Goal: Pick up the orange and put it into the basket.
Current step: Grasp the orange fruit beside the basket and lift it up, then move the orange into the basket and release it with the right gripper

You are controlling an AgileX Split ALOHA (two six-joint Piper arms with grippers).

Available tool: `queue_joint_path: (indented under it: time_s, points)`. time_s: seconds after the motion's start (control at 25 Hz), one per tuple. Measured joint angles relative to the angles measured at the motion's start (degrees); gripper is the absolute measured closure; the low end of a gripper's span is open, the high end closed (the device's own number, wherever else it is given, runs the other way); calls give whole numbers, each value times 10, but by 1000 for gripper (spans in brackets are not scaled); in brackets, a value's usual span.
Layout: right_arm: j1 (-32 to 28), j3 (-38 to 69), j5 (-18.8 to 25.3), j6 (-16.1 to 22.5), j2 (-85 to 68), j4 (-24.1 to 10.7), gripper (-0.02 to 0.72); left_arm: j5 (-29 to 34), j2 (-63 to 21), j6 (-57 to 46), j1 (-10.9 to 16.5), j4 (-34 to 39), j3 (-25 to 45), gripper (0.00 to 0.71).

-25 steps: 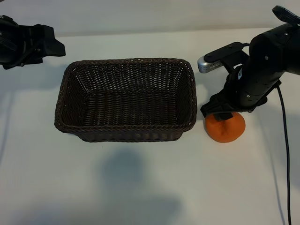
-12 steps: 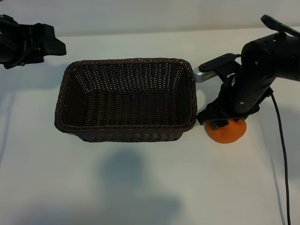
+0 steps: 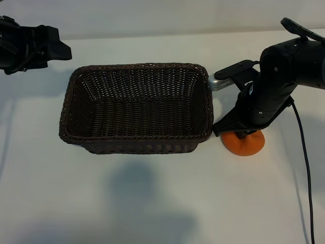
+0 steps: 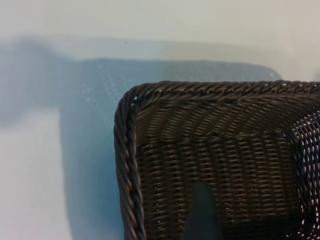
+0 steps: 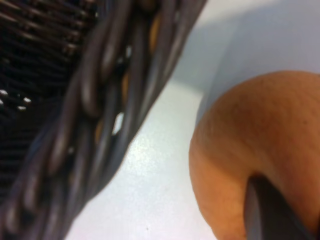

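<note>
Orange (image 3: 245,144) sits on the table beside the basket (image 3: 136,145), right tool (image 3: 238,133) grasping it.

No writing, label, brand mark, number or sign can be read in any view. The woven basket (image 3: 136,108), the orange (image 3: 245,144) just beside its right end, the table (image 3: 152,203) under them and the dark arm housings carry no legible marks.
</note>
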Motion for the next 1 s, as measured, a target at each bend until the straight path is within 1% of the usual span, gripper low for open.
queue_joint_path:
  time_s: [0.4,0.52,0.68,0.88,1.0]
  points:
    - [0,0,0,1,-14,-2,650,0,0,1,0,-1,0,118]
    - [0,0,2,3,-35,-10,650,1,0,1,0,-1,0,118]
    - [0,0,8,19,-73,-36,650,1,0,1,0,-1,0,118]
    - [0,0,27,61,-119,-96,650,1,0,1,0,-1,0,119]
    - [0,0,28,70,-141,-104,650,1,0,1,0,-1,0,119]
